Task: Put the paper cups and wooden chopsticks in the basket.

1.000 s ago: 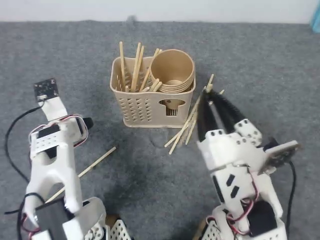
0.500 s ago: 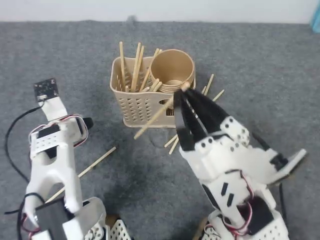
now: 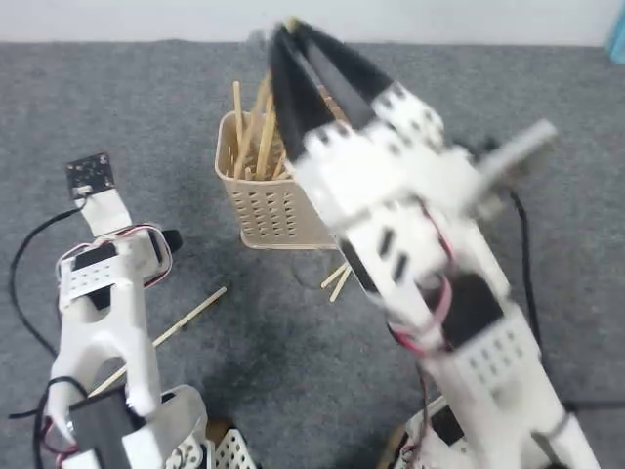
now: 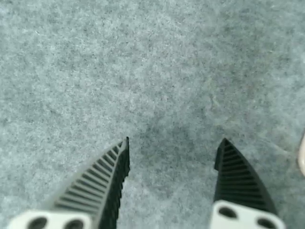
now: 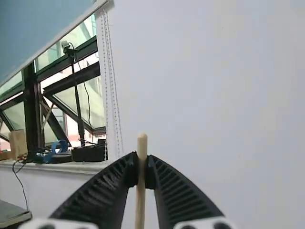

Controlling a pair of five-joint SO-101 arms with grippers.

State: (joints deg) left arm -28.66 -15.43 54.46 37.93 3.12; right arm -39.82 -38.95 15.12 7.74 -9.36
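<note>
**High view.** Looks down on a grey, felt-covered bench. Near the middle, a tan perforated basket, with several wooden chopsticks standing on end inside and leaning against its wall. Across the basket's right side, the right arm, lifted high and hiding the rest of the inside. At the arm's far end, up over the basket, the right pincer, pressed together on a held chopstick, with the pale tip poking out past the black fingers. On the bench just in front of the basket, partly under the arm, a few loose chopsticks. Further left, well apart from the basket, a stray chopstick lying aslant beside the left arm.

**Left wrist view.** Left pincer spread apart, with ribbed black fingers pointing down at plain grey bench.

**Right wrist view.** Right pincer clamped on the held chopstick, upright between the fingertips, with the rounded end just beyond them. Behind, a white wall and a window.
</note>
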